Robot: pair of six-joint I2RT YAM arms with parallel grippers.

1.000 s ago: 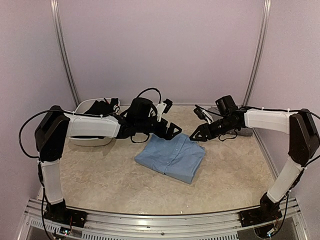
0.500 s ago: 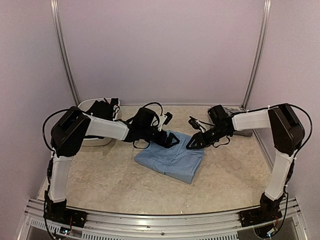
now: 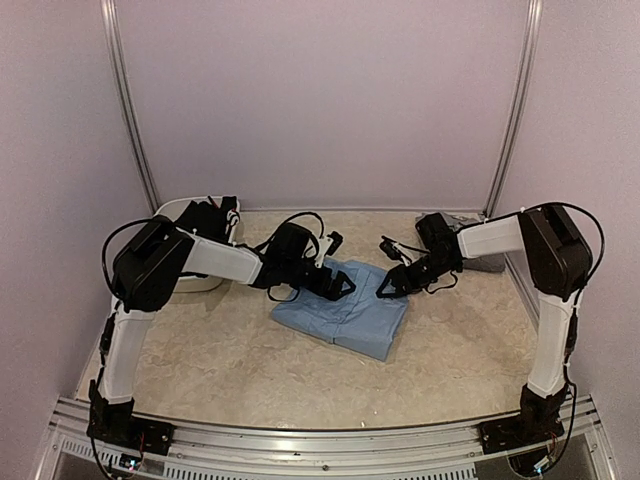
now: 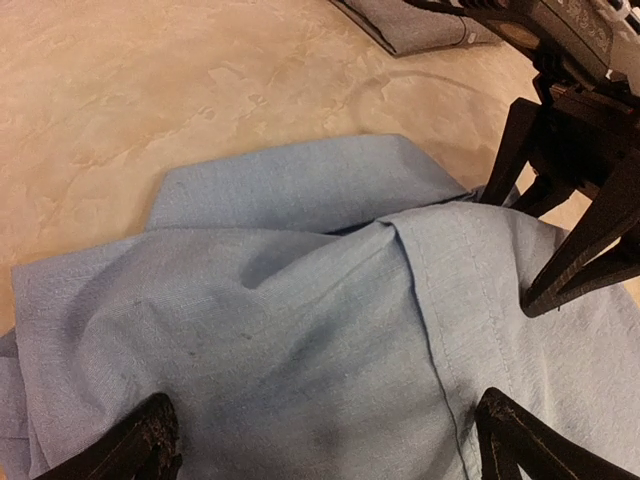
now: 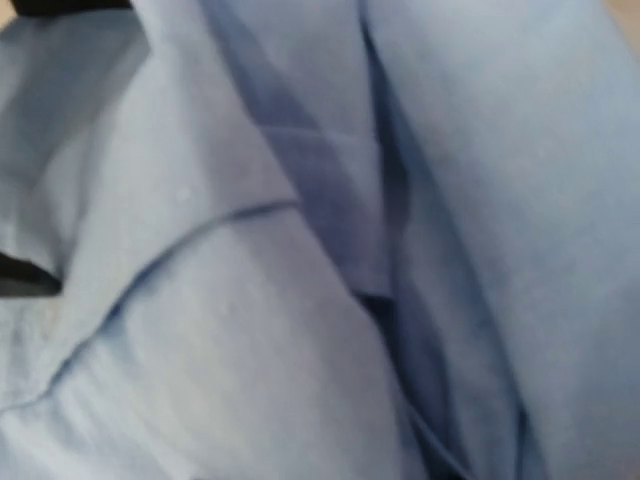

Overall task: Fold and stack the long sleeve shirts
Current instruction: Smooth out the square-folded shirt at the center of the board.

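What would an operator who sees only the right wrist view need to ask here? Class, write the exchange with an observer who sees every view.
Operator: I see only the blue shirt, close up. Where is the left hand?
Observer: It is open, low at the shirt's far side, facing the right hand.
Operator: Are there other shirts out?
Observer: A grey shirt lies at the far right, apart from the blue one.

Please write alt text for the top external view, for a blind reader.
A folded light blue shirt lies on a beige table; the robot's left gripper and right gripper are at its far edge. A white tub sits back left.
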